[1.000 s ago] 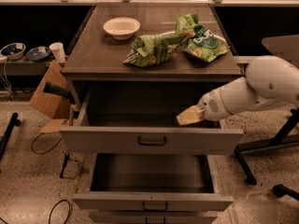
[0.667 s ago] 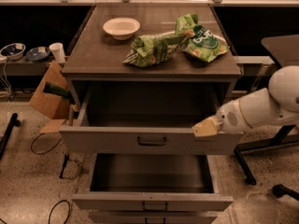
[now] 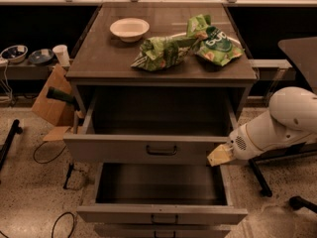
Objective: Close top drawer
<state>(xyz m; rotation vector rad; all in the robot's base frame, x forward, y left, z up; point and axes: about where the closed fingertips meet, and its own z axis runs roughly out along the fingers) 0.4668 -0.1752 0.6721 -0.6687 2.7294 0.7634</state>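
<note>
Beside the right end of the top drawer [image 3: 119,148], pulled well out nearward, found the gripper [image 3: 220,155], shut; could not tell whether holding anything. Risked skewing and jamming the drawer by pushing off-centre, or slipping off rightward.

The desk [image 3: 99,58], a dark wood-grain top, is carrying three things. A shallow white bowl [image 3: 129,29] is sitting upright toward the back left, apart from the rest. A crumpled green bag [image 3: 161,53] is lying near the middle. A second green bag [image 3: 218,44] with a dark round logo is lying just beside it toward the right edge. The tool [image 3: 219,155] is hanging below the desk's front right corner, at the right end of the top drawer [image 3: 148,148].
</note>
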